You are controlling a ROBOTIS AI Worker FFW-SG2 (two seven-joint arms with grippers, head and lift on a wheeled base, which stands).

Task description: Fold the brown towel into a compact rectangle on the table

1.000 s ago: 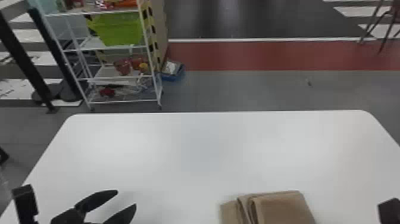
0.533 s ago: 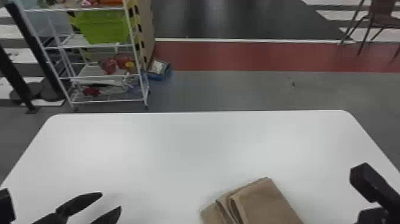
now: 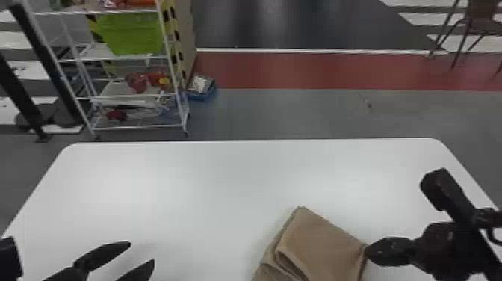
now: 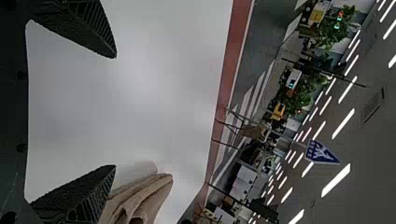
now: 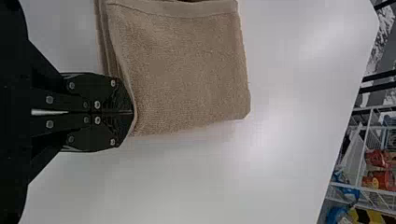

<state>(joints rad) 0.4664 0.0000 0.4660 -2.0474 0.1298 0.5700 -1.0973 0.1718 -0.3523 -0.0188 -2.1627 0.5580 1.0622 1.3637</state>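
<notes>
Far left, beyond the table: white wire rack (image 3: 138, 127), green bin (image 3: 130, 33) on one shelf, red items (image 3: 137, 83) on the shelf below. Blue tray (image 3: 203, 95) on the floor just beside the rack.

Left gripper (image 3: 142, 252) at the near left of the white table (image 3: 209, 179), well apart from the towel in the head view. Fingers spread wide, with a gap between the tips; left wrist view shows the same.

Brown towel (image 3: 317, 243) lies on the table, right of centre, near side. Folded, several layers stacked; layered folds face the left gripper, a smoother panel on top. Lies at a slant, one corner pointing to the far side; near end cut off by the head view's bottom edge.

Right gripper (image 3: 369, 253) at the towel's right edge, tips touching the cloth. Fingers together, flat against each other; cannot tell whether any cloth is caught between them.

Far right, on the floor behind: brown chair (image 3: 482, 22), thin dark legs.
</notes>
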